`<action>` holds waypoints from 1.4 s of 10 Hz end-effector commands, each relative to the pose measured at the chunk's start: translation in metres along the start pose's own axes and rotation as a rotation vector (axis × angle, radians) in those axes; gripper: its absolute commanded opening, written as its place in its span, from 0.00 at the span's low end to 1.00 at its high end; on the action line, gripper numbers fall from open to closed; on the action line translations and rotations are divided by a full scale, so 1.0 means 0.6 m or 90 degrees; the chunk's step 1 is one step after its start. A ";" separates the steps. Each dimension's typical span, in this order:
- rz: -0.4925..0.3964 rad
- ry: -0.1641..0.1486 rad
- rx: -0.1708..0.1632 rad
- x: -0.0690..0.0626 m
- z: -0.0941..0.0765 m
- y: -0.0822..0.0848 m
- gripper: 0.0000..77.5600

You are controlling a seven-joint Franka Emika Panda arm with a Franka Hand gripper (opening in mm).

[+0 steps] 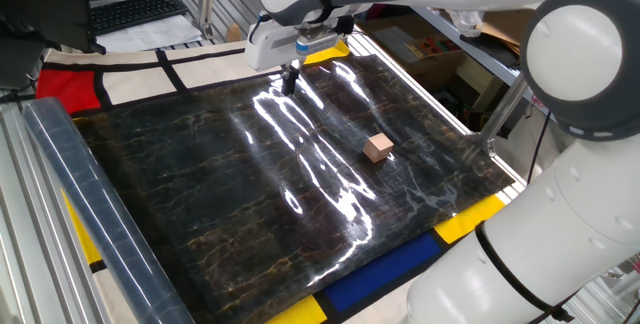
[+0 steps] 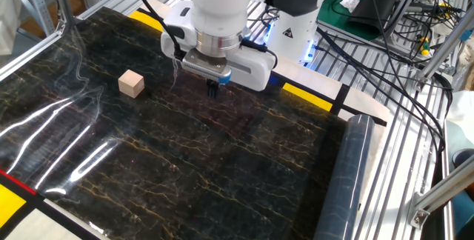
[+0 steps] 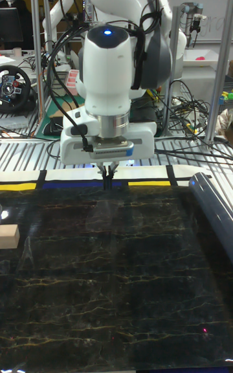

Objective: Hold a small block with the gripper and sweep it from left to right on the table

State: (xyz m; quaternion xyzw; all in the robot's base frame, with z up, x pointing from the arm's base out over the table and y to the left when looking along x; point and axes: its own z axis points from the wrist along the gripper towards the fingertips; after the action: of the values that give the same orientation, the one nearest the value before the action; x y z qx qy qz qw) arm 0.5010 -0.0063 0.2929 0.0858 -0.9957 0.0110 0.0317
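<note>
Small block [image 1: 378, 147]: it is sitting alone on the table [image 1: 200, 204], resting flat, with nothing touching it. In one fixed view it is lying toward the right half of the dark sheet, just beside the bright streaks of glare. In the other fixed view it [image 2: 131, 84] is showing to the left of my housing, and in the tall fixed view only part of it [image 3: 9, 237] is peeking in at the left edge.

My gripper [image 1: 291, 80]: I am hanging over the far part of the table, near the yellow panel [image 1: 322, 54], well apart from the block. In the other fixed view my tip [image 2: 212, 90] is pointing straight down at the marble-patterned sheet.

My jaws: my two dark fingers [image 3: 106, 177] are pressing close together with nothing between them, so I am reading them as clenched on nothing.

Height: my fingertips are hovering high above the sheet, well clear of it.

Table: the glossy black sheet [image 2: 185, 166] is showing brownish veins and white reflections, and coloured panels are edging it, with blue [image 1: 380, 269] and yellow at the near side and red [image 1: 65, 84] at the far left corner in one fixed view.

Rolled sheet [image 1: 85, 194]: a clear rolled edge is lying along one side of the table, well apart from both me and the block.
</note>
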 end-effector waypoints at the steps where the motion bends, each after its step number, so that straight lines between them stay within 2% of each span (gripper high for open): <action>1: 0.001 -0.002 -0.001 -0.003 0.002 -0.007 0.00; 3: -0.003 -0.003 -0.003 -0.004 0.005 -0.013 0.00; 6: -0.012 -0.011 -0.004 -0.008 0.021 -0.042 0.00; 8: 0.009 -0.002 -0.002 -0.009 0.024 -0.045 0.00; 14: 0.008 0.000 0.001 -0.009 0.029 -0.056 0.00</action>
State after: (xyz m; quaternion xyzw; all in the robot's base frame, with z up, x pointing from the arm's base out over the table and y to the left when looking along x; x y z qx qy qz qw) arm 0.5089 -0.0331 0.2765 0.0777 -0.9963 0.0121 0.0335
